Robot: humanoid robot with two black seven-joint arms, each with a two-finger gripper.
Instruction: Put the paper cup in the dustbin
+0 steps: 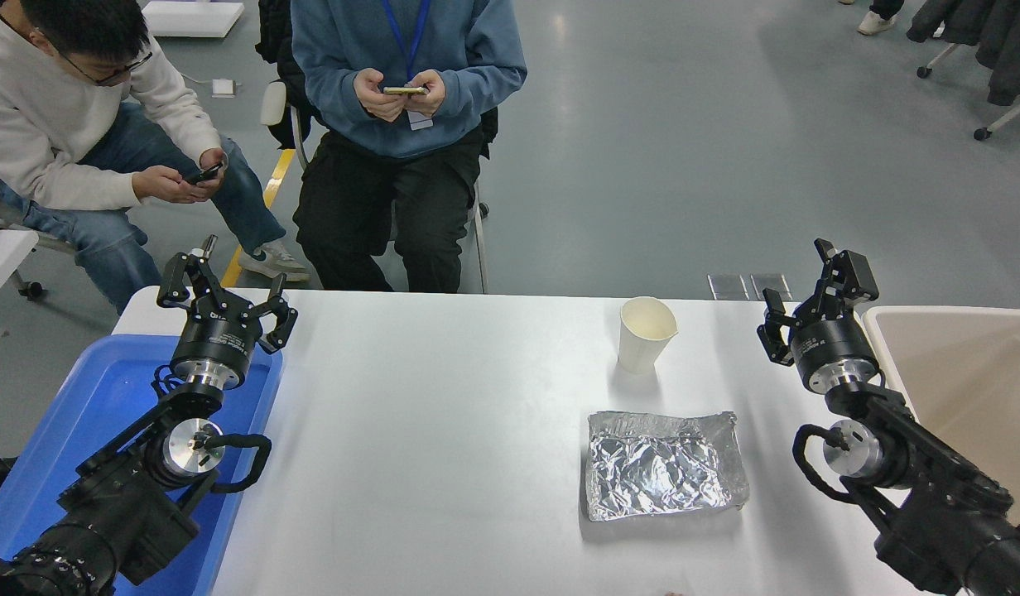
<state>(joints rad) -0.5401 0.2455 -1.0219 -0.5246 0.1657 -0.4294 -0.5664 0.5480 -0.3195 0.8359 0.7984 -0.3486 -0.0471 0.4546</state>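
The paper cup [645, 334], plain white with a cream inside, stands upright near the table's far edge, right of the middle. The dustbin [965, 381], a beige bin with a thick pale rim, stands at the right edge of the table. My right gripper [812, 290] is open and empty, raised between the cup and the bin, well to the right of the cup. My left gripper [226, 294] is open and empty, parked over the far end of a blue tray at the lower left.
A crinkled silver foil tray [663, 463] lies in front of the cup. A blue plastic tray [79, 414] sits under the left arm. Two seated people [402, 141] at the far side look at phones, hands away from the table [435, 430].
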